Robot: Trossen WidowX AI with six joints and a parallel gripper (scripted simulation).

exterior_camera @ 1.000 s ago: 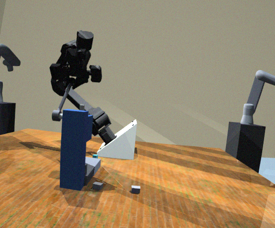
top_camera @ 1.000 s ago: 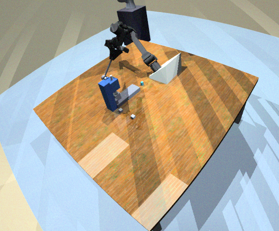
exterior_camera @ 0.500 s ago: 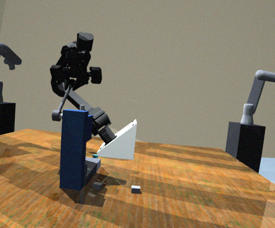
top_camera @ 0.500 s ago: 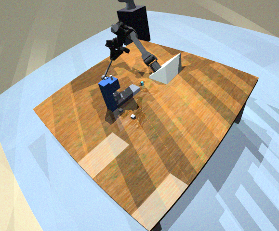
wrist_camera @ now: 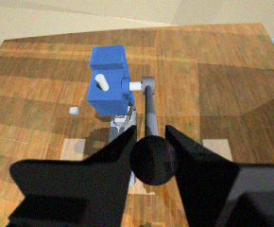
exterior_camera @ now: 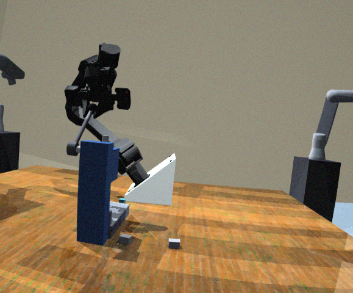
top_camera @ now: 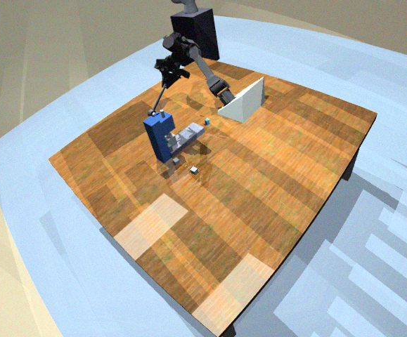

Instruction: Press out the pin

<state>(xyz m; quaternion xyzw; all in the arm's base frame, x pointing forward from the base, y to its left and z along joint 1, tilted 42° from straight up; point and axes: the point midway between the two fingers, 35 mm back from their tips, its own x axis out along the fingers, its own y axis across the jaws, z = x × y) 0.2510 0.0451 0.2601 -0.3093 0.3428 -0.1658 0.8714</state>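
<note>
The wooden table (top_camera: 261, 188) (exterior_camera: 233, 268) (wrist_camera: 175, 43) carries a blue press (top_camera: 157, 139) (exterior_camera: 92, 192) (wrist_camera: 109, 90) and two small grey blocks.

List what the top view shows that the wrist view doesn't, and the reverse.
Only the top view: the white wedge under the arm and the teal cube.

Only the wrist view: the lever's round knob, plainly distinguishable between the gripper's fingers.

Both: the blue press, the lever's rod and the gripper.
</note>
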